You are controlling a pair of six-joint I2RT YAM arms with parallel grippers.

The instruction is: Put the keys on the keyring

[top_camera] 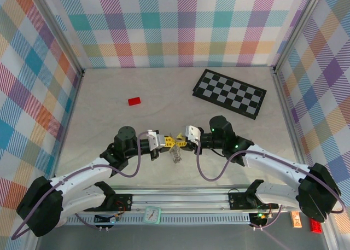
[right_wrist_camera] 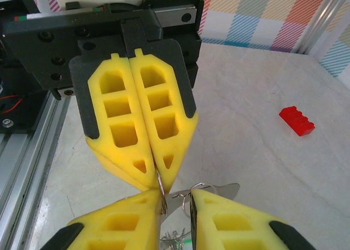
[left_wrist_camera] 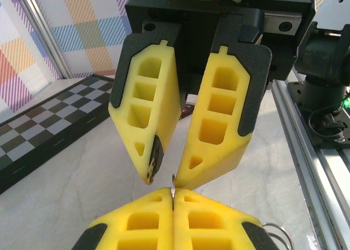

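My two grippers meet tip to tip above the middle of the table. The left gripper (top_camera: 164, 141) (left_wrist_camera: 173, 202) is shut on a thin silver ring (left_wrist_camera: 173, 185) of the keyring, seen edge-on between its fingertips. From that ring, silvery loops (top_camera: 176, 156) dangle toward the table. The right gripper (top_camera: 184, 145) (right_wrist_camera: 176, 207) faces it with its jaws apart. A flat silver key blade (right_wrist_camera: 219, 191) and a small ring (right_wrist_camera: 200, 186) lie across that gap. A speck of green (right_wrist_camera: 188, 242) shows low between the right fingers.
A black-and-grey checkerboard (top_camera: 229, 93) lies at the back right. A flat red block (top_camera: 134, 101) (right_wrist_camera: 297, 120) sits at the back left. An aluminium rail (top_camera: 186, 198) runs along the near edge between the arm bases. Plaid walls close three sides.
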